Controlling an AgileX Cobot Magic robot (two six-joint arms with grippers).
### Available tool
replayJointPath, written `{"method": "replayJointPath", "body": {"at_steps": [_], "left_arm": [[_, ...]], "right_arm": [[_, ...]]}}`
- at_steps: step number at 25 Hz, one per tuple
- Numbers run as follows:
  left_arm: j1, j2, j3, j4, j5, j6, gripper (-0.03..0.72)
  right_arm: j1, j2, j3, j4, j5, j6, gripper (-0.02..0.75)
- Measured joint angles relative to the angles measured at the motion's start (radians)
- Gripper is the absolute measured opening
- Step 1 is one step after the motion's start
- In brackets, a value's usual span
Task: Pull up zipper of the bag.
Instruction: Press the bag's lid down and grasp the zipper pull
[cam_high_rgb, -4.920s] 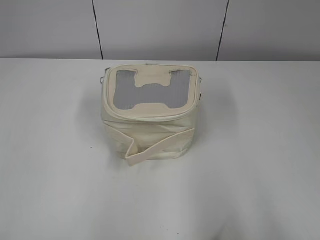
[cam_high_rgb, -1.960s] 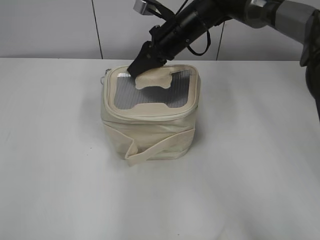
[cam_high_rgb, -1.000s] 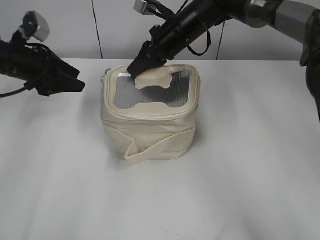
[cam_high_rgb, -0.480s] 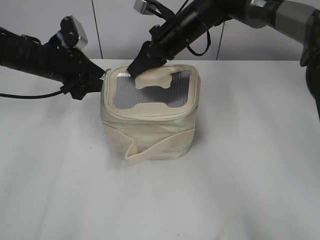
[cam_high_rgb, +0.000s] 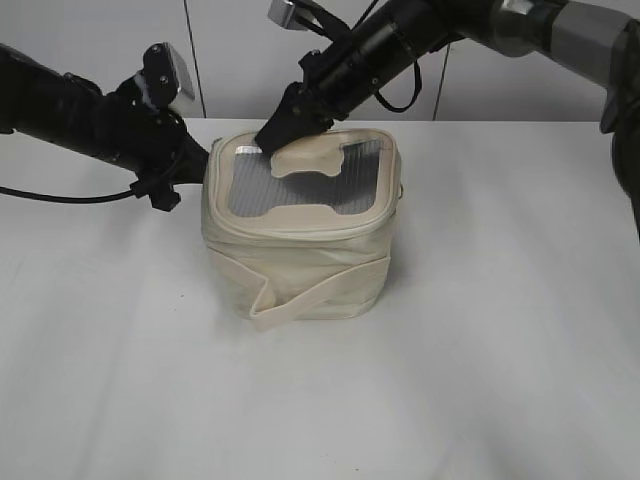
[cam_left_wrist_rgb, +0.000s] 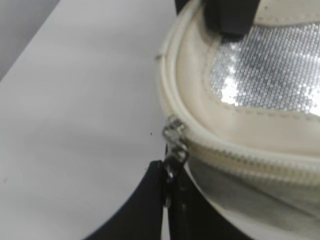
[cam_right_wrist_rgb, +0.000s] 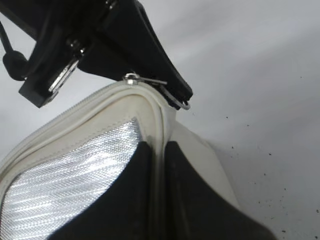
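Left hand (cam_left_wrist_rgb: 167, 192) pinches the zipper (cam_left_wrist_rgb: 176, 145) ring; right hand (cam_right_wrist_rgb: 157, 185) clamps cream bag (cam_high_rgb: 300, 260) rim.

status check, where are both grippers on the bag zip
Left gripper shut on the zipper pull at the bag corner. Right gripper pinching the lid rim. Nothing in the way.

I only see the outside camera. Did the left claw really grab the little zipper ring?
Observer: It looks so. In the left wrist view the left gripper is closed with the ring pull caught between its fingers.
Operator: What is the other claw pinching?
Observer: The right wrist view shows the right gripper clamped on the bag at its top rim, one finger on the mesh side, one outside.
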Motion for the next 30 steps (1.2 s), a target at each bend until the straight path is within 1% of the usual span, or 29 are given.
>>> {"method": "replayJointPath", "body": {"at_steps": [1,4,6,9,11,15,20,23,25,27,28,30], "left_arm": [[0.000,-0.006,0.000,0.036,-0.007,-0.042,-0.004],[0.002,-0.038,0.000,0.156,-0.032,-0.232,-0.004],[0.003,-0.062,0.000,0.228,-0.019,-0.329,-0.004],[0.003,-0.107,0.030,0.292,-0.024,-0.429,-0.004],[0.003,-0.152,0.077,0.310,-0.031,-0.460,-0.004],[-0.005,-0.276,0.209,0.289,-0.082,-0.478,-0.004],[-0.050,-0.432,0.384,0.280,-0.137,-0.482,-0.004],[-0.101,-0.497,0.484,0.269,-0.154,-0.485,-0.004],[-0.150,-0.517,0.541,0.236,-0.163,-0.491,-0.004],[-0.224,-0.520,0.582,0.195,-0.186,-0.493,-0.004],[-0.278,-0.520,0.589,0.163,-0.213,-0.493,-0.004],[-0.408,-0.520,0.587,0.076,-0.299,-0.493,-0.004]], "right_arm": [[0.000,0.000,0.000,0.000,-0.002,0.008,0.058],[0.000,0.000,0.000,0.000,-0.007,0.035,0.055],[0.000,0.000,0.000,-0.001,-0.010,0.061,0.054],[0.000,0.000,0.000,-0.001,-0.012,0.092,0.054],[0.000,0.000,0.000,-0.002,-0.016,0.108,0.054],[0.000,0.000,0.000,-0.001,-0.026,0.131,0.052],[0.000,0.000,0.000,-0.001,-0.029,0.164,0.052],[0.000,0.000,0.001,-0.001,-0.037,0.196,0.052],[0.000,0.000,0.002,-0.001,-0.038,0.203,0.052],[0.000,0.000,0.002,-0.001,-0.038,0.206,0.052],[0.000,0.000,0.002,-0.001,-0.038,0.207,0.051],[0.000,0.000,0.002,0.000,-0.038,0.208,0.051]]}}
